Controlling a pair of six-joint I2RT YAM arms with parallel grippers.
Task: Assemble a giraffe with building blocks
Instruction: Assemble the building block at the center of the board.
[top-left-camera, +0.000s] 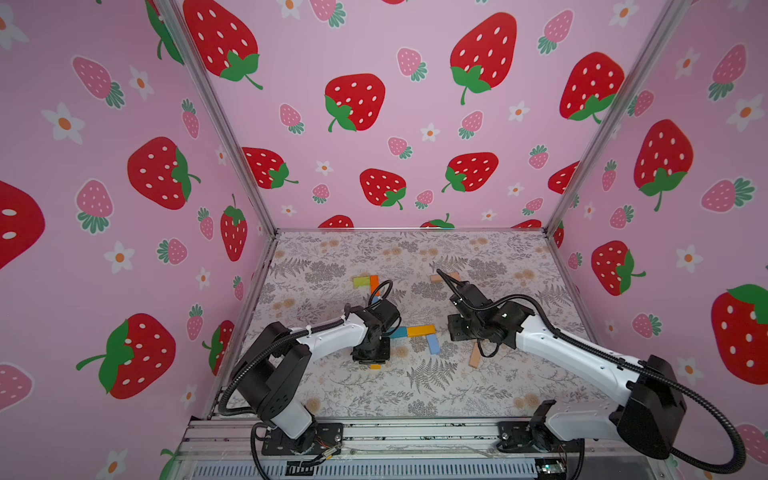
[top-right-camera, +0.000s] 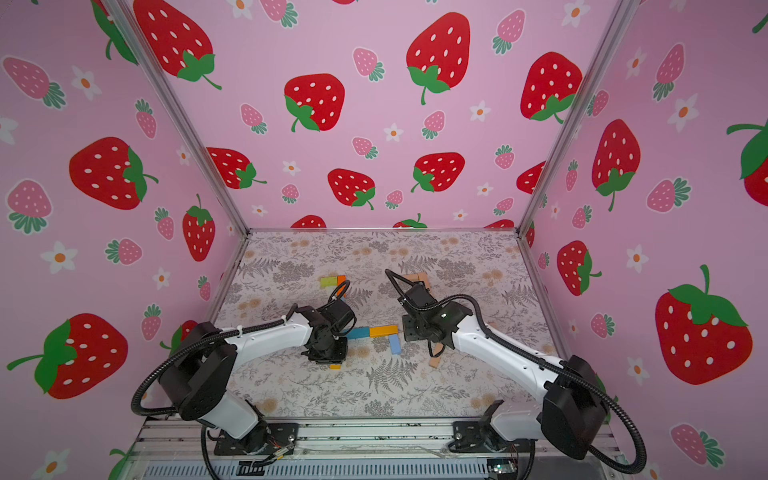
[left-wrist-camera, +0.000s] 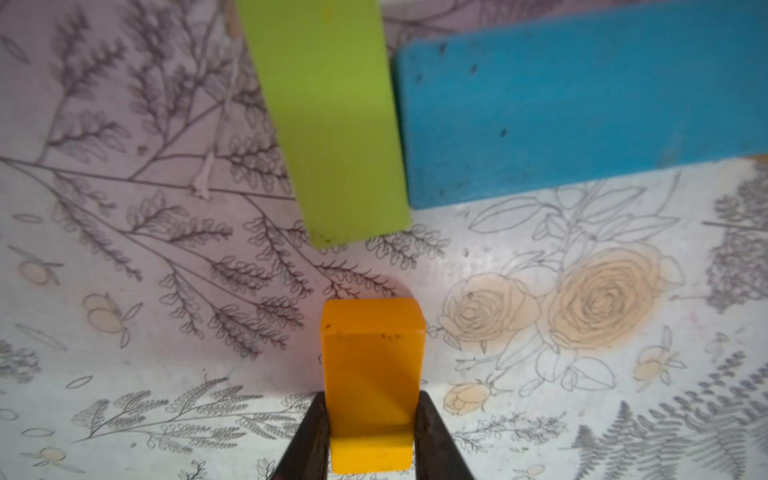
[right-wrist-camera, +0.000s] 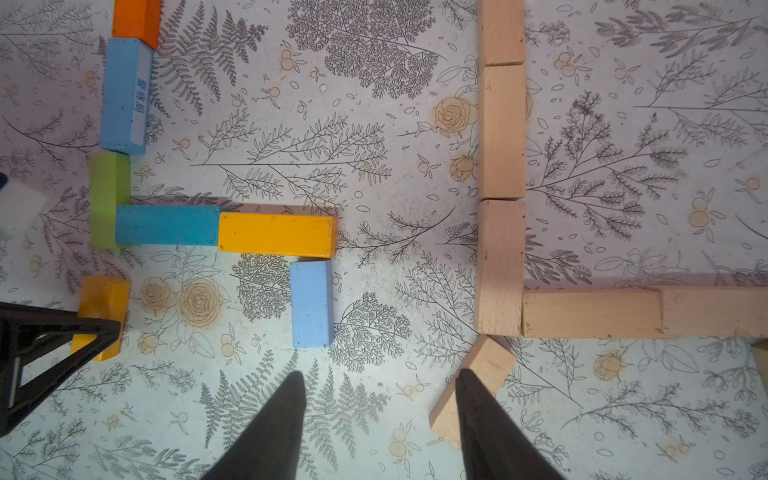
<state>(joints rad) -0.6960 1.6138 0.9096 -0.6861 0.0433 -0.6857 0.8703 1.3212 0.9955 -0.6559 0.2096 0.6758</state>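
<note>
My left gripper (left-wrist-camera: 372, 401) is shut on a yellow-orange building block (left-wrist-camera: 372, 365), which stands tilted with its far end on the table. Just beyond it lie a green block (left-wrist-camera: 332, 124) and a teal block (left-wrist-camera: 582, 112). The right wrist view shows a flat chain: orange (right-wrist-camera: 137, 16), light blue (right-wrist-camera: 122, 95), green (right-wrist-camera: 109, 199), teal (right-wrist-camera: 166, 224), yellow (right-wrist-camera: 276, 235), with a pale blue block (right-wrist-camera: 311, 303) below it. My right gripper (right-wrist-camera: 380, 376) hangs open and empty above the table. One of its fingers overlaps a loose tan block (right-wrist-camera: 478, 365).
Tan blocks form a column (right-wrist-camera: 500, 166) and a row (right-wrist-camera: 623, 313) meeting at a corner. In both top views, a lime block (top-left-camera: 361, 281) and an orange one (top-right-camera: 341, 279) lie farther back. Pink strawberry walls (top-left-camera: 124, 208) enclose the floral table (top-left-camera: 415, 390).
</note>
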